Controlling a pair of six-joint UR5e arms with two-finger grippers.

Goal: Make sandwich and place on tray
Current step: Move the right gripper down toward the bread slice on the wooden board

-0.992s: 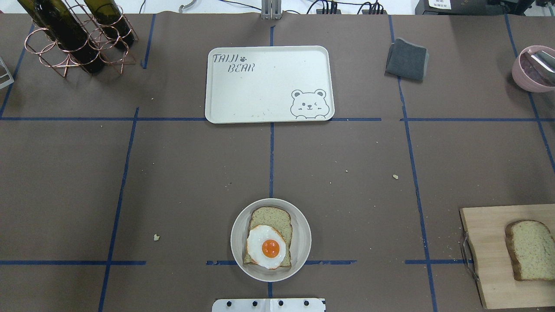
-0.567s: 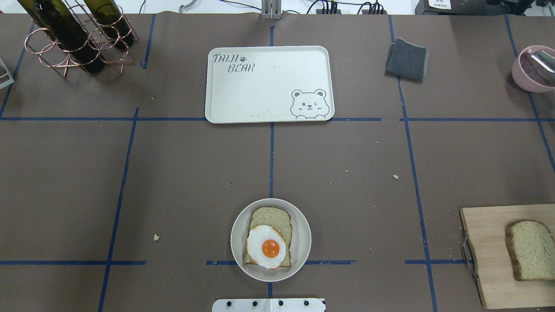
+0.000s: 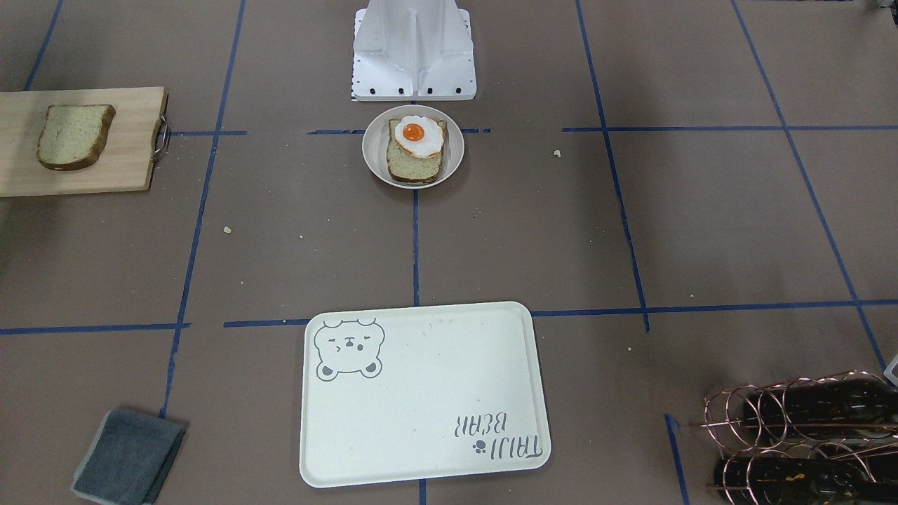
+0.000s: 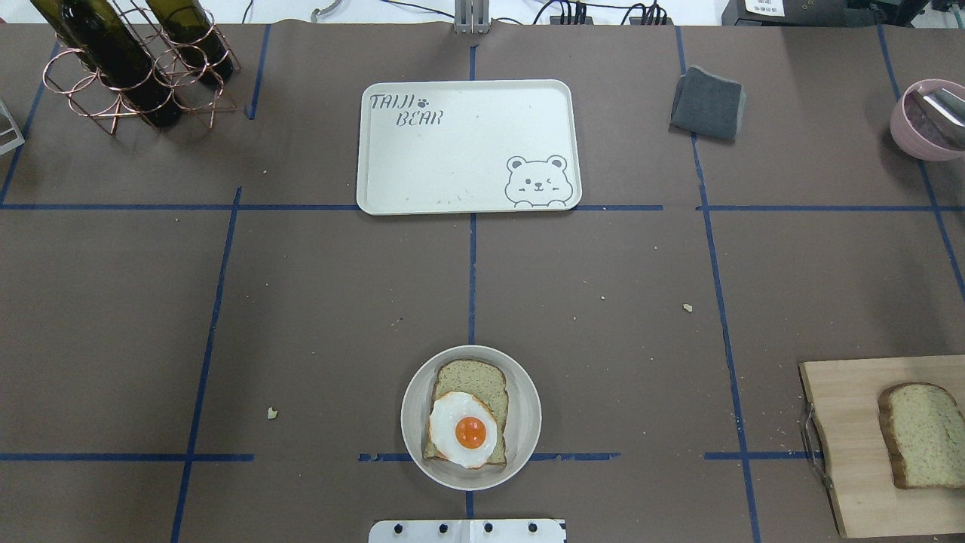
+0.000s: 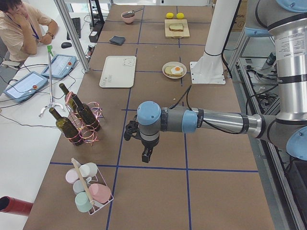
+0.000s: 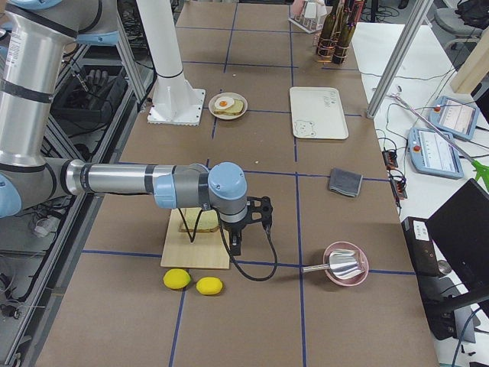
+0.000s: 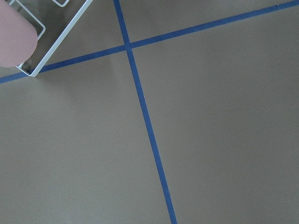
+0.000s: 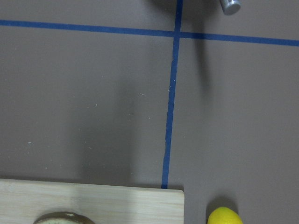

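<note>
One bread slice (image 4: 471,379) lies in a small round white dish (image 4: 411,415) near the robot base, with the fried egg (image 4: 464,430) on top of it. The second bread slice (image 4: 923,434) lies on the wooden cutting board (image 4: 844,422) at the right. The cream bear tray (image 4: 467,147) sits bare at the far middle. My left gripper (image 5: 145,155) hangs over bare table far to the left; my right gripper (image 6: 235,245) hangs by the cutting board's outer edge. Both show only in side views, so I cannot tell whether they are open or shut.
A copper rack with wine bottles (image 4: 128,68) stands at the far left, a grey cloth (image 4: 707,103) and a pink bowl (image 4: 923,121) at the far right. Two lemons (image 6: 177,279) lie beyond the board. A cup rack (image 5: 88,189) stands near my left gripper.
</note>
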